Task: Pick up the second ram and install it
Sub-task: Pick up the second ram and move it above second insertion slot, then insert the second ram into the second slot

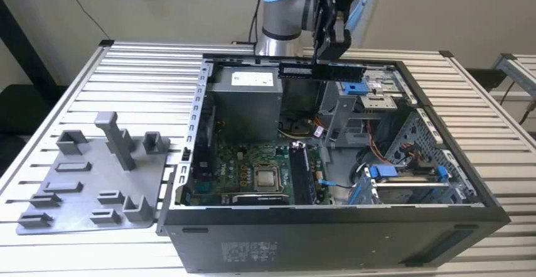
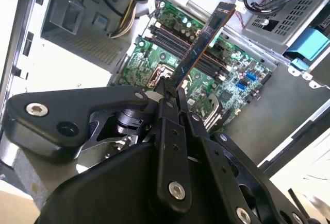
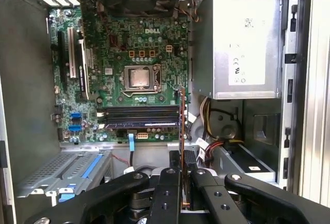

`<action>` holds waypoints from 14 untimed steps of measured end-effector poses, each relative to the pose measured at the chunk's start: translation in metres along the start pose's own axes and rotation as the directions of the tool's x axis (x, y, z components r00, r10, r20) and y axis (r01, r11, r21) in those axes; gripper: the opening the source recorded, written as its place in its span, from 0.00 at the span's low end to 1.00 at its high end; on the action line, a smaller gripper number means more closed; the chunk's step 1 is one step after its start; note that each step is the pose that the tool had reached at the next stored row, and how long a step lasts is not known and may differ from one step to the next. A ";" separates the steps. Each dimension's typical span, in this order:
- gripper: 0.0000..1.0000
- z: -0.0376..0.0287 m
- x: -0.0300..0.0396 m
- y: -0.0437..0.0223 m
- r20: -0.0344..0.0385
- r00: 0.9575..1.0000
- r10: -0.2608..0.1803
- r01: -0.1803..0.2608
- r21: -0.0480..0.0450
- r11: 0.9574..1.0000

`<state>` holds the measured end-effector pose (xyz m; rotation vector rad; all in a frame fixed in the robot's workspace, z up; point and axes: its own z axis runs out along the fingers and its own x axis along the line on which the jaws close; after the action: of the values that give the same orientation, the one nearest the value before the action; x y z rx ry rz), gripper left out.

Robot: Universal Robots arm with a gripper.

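Over the motherboard (image 3: 154, 44), tool (image 2: 170, 89) pinches slim second ram (image 2: 206, 36).

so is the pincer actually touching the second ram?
Touching. The second wrist view shows the pincer shut on the second ram, which juts out from its grip above the motherboard.

White lettering (image 3: 151, 30) marks the motherboard (image 3: 111, 92); the power supply's pale label (image 3: 246, 62) carries print too small to read.
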<state>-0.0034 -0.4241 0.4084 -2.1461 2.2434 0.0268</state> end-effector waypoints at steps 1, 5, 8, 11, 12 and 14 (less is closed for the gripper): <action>0.14 0.0000 0.0000 0.0000 0.000 1.000 0.000 0.000 0.000 1.000; 0.14 0.0000 -0.0004 0.0000 0.000 1.000 0.000 0.000 0.000 1.000; 0.14 0.0001 -0.0004 0.0000 0.000 1.000 0.000 0.000 0.000 1.000; 0.14 0.0001 -0.0005 0.0000 0.000 1.000 0.000 0.000 0.000 1.000; 0.14 0.0000 -0.0005 0.0000 0.000 1.000 0.000 0.000 0.000 1.000; 0.14 0.0001 -0.0005 0.0000 0.000 1.000 0.002 -0.002 0.000 1.000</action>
<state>-0.0034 -0.4236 0.4083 -2.1439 2.2453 0.0269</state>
